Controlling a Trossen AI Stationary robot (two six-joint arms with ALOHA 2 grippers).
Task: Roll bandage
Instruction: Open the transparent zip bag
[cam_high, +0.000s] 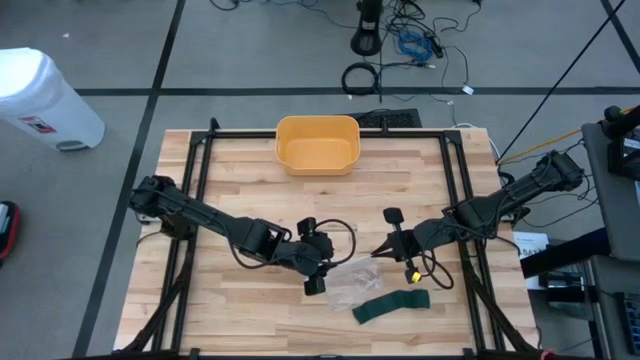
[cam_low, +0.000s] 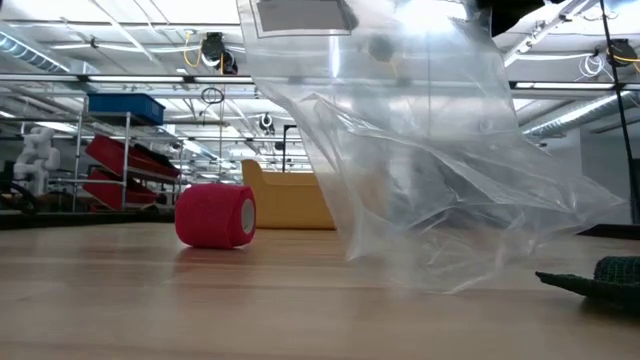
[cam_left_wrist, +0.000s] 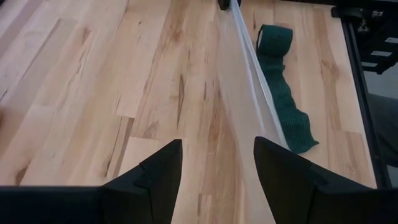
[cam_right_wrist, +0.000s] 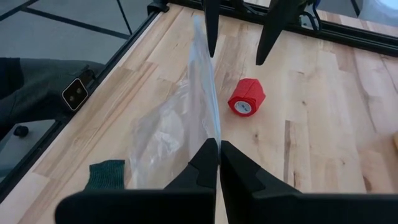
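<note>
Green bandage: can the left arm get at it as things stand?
Probably, but not cleanly. The left gripper is open and empty, with the clear bag and green bandage ahead. The clear bag, pinched in the shut right gripper, stretches taut beside the green bandage, so it may snag.

red roll, green bandage

Mid-front worktop is crowded: clear crumpled plastic bag hangs stretched between right hand, pinched shut on its edge, and left hand, fingers apart. Red bandage roll sits just beyond the bag, unrolled dark green bandage strip beside it at the front. Yellow plastic bin blocks back centre. Both side areas are open wood.
</note>
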